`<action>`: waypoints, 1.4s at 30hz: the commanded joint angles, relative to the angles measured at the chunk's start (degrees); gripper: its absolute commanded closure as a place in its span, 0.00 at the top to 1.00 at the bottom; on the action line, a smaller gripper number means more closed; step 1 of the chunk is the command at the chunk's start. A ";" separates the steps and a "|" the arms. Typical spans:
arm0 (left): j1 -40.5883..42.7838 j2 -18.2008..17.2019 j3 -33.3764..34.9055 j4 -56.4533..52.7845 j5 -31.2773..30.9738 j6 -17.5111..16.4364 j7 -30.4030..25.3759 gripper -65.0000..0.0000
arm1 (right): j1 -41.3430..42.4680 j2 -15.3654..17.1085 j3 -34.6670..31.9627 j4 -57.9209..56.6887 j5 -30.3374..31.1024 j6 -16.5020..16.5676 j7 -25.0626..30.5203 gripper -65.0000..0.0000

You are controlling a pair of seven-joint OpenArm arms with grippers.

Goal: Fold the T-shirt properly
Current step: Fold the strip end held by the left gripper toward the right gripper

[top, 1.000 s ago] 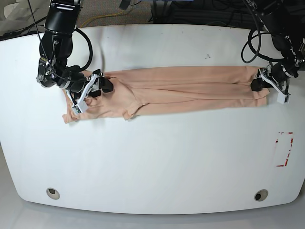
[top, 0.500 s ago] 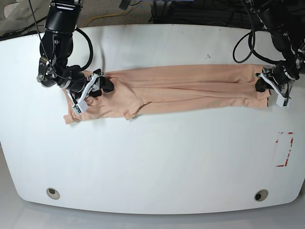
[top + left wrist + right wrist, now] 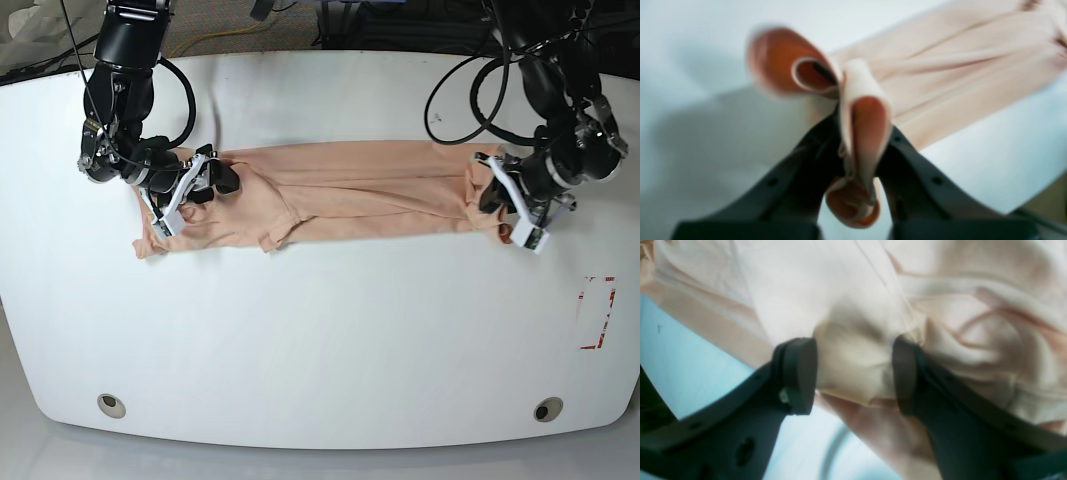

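Though blurred, left fingers (image 3: 858, 160) pinch the T-shirt (image 3: 360, 190) hem; right fingers (image 3: 800, 373), spread, seemingly straddle bunched cloth.

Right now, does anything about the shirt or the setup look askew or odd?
Yes. The T-shirt lies as a long band, but its sleeve end by the right gripper is rumpled and uneven. The left gripper pinches the other end into a bunched curl. Nothing looks torn.

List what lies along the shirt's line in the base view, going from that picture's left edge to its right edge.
Bare white table → right pincer, open over the shirt's bunched end → the T-shirt, stretched lengthwise → left pincer, shut on the shirt's other end → red-marked rectangle, lower down on the table.
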 commanded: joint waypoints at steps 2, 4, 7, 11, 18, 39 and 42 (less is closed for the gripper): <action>-1.39 2.08 3.19 0.96 -0.06 -0.08 -1.03 0.01 | 0.72 0.70 0.06 0.84 0.16 0.08 0.06 0.54; -2.54 3.49 5.65 0.87 1.17 -0.08 -1.03 0.01 | 0.72 0.70 0.06 0.84 0.16 0.08 0.06 0.54; -3.06 5.42 8.20 0.87 2.22 -0.08 -1.03 0.01 | 0.72 0.70 0.06 0.84 0.16 0.08 0.06 0.54; -3.15 7.89 10.22 -1.33 2.22 -0.08 -1.12 0.01 | 0.72 0.70 0.06 0.84 0.16 0.08 0.06 0.54; -6.23 10.61 12.68 -8.27 3.81 -0.08 -1.21 0.01 | 0.72 0.70 0.06 0.75 0.16 0.08 0.06 0.54; -13.17 11.66 24.99 -18.38 -0.59 5.94 -1.12 0.51 | 0.98 0.62 0.06 0.84 0.69 0.08 0.06 0.54; -13.26 11.66 25.96 -14.86 -3.67 5.94 -1.12 0.51 | 1.07 0.62 0.06 0.84 0.69 0.08 0.06 0.54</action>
